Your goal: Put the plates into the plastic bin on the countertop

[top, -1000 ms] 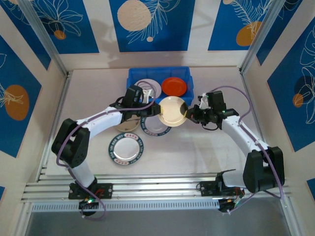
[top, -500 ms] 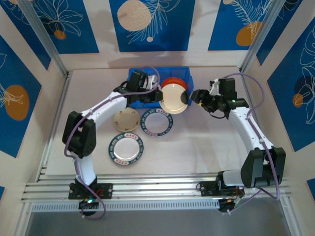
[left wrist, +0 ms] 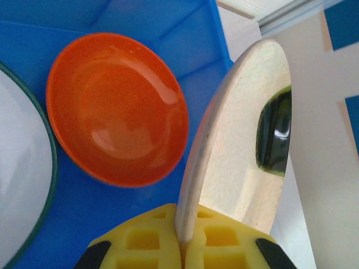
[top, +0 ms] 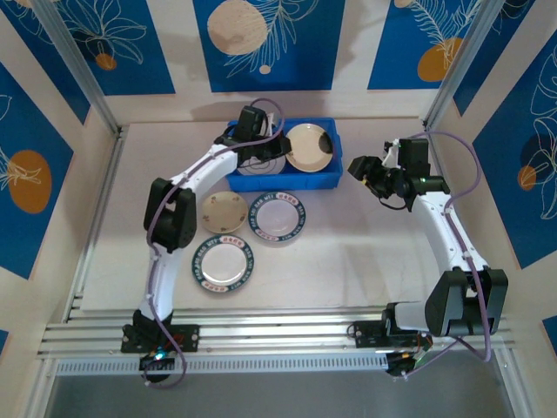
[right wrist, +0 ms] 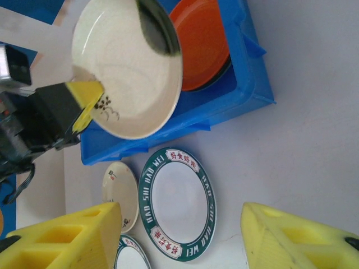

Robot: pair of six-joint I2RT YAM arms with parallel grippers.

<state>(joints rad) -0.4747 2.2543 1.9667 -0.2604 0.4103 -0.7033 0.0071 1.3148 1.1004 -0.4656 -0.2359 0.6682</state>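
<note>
The left arm is stretched far forward across the work area, and the left gripper is clamped on the rim of a cream plate. The right arm is bent at the elbow, and the right gripper is pointed leftward with its jaws held apart.
</note>
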